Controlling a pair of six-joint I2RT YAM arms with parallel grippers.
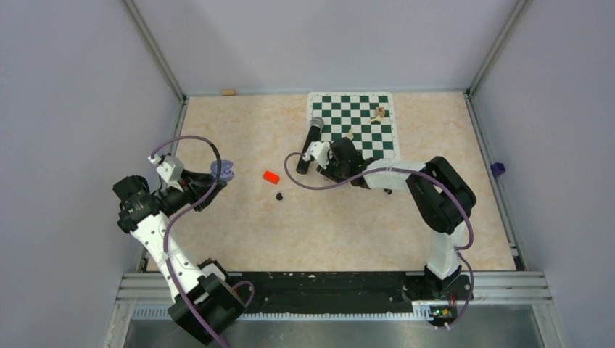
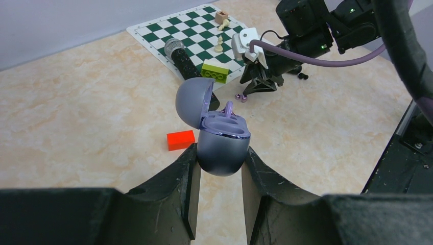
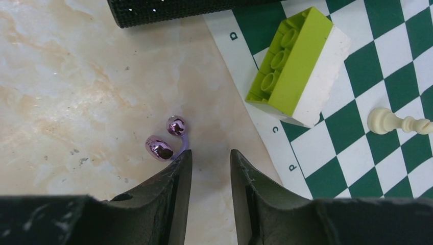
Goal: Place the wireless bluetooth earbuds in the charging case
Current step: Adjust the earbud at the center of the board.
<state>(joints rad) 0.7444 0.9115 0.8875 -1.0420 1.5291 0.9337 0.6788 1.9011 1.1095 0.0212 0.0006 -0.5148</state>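
Observation:
My left gripper (image 2: 221, 151) is shut on the grey-purple charging case (image 2: 222, 145), held above the table with its lid (image 2: 193, 100) open. A pale purple earbud piece (image 2: 228, 108) sticks up from one of the case's wells. A second earbud (image 3: 159, 148), two glossy purple beads joined by a pale purple band, lies on the table and touches the outer side of my right gripper's left fingertip (image 3: 184, 161). My right gripper (image 3: 211, 153) is open low over the table with nothing between its fingers. A tiny black bud (image 1: 279, 196) lies on the table near the red block (image 1: 270, 176).
A black microphone (image 3: 168, 10) lies just ahead of the right gripper at the chessboard's (image 3: 398, 61) corner. On the board are a green-and-white brick (image 3: 296, 66), a pale pawn (image 3: 393, 122) and a wooden piece (image 2: 221, 17). The red block (image 2: 181, 140) lies just right of the case.

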